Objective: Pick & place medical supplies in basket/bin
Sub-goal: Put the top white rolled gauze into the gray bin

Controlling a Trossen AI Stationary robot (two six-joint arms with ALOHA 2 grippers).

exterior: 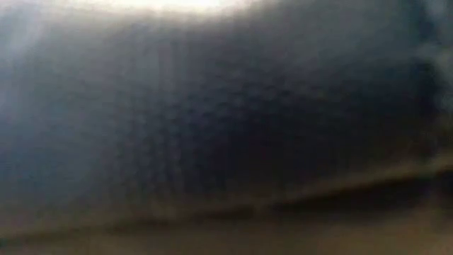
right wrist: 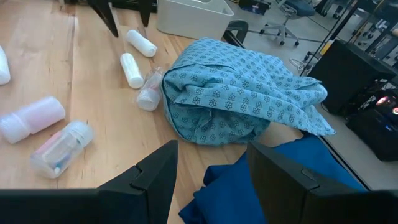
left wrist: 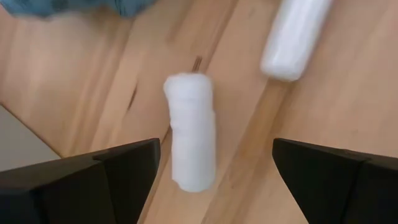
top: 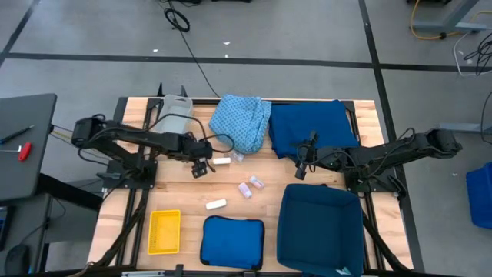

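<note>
My left gripper (left wrist: pixel 214 180) is open and low over the table, one finger on either side of a small white roll (left wrist: pixel 191 140) that lies flat on the wood, apart from both. A second white roll (left wrist: pixel 292 37) lies just beyond. My right gripper (right wrist: pixel 214 180) is open above the near corner of the dark blue cloth (right wrist: pixel 236 186), which lies on the table beside the rumpled light blue patterned cloth (right wrist: pixel 242 93). In the high view the left gripper (top: pixel 201 165) and right gripper (top: pixel 301 168) flank several loose packets (top: pixel 245 189).
A grey tray (top: pixel 173 111) sits at the far left, a yellow mesh basket (top: pixel 164 231) at the near left, a flat blue pad (top: pixel 232 242) at the near middle and a large dark blue bin (top: pixel 321 227) at the near right. Something dark and blurred fills the low view.
</note>
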